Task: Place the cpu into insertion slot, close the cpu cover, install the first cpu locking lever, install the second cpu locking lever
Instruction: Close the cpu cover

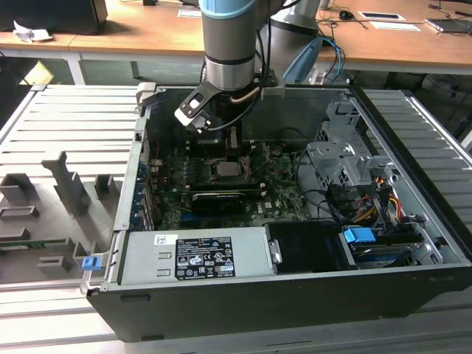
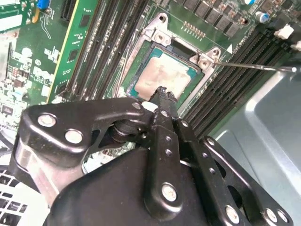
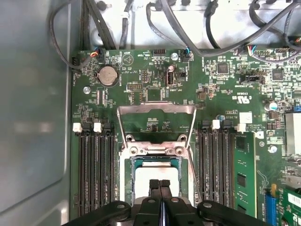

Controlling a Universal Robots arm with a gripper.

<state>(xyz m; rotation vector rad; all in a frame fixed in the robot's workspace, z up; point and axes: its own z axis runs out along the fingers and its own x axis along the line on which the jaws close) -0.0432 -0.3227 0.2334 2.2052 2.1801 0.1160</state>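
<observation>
The cpu (image 3: 146,178), a flat square chip with a dull silver top, lies inside the insertion slot (image 3: 155,161) on the green motherboard. It also shows in the second wrist view as the cpu (image 2: 164,73), and in the exterior view as the cpu (image 1: 227,169). The cpu cover (image 3: 155,108), a thin silver frame, is swung back open past the socket's hinge plate. A thin metal locking lever (image 2: 254,65) sticks out sideways from the socket. My gripper (image 3: 160,182) is shut with nothing between its black fingers. Its tips (image 2: 162,92) sit at the chip's near edge, below the arm (image 1: 231,144).
Black memory slots (image 3: 89,174) flank the socket on both sides, with a green card (image 3: 244,174) beside them. Cables (image 3: 211,28) hang past the board's far edge. A long black card (image 1: 217,199), the power supply (image 1: 195,254) and a drive cage (image 1: 346,166) crowd the case.
</observation>
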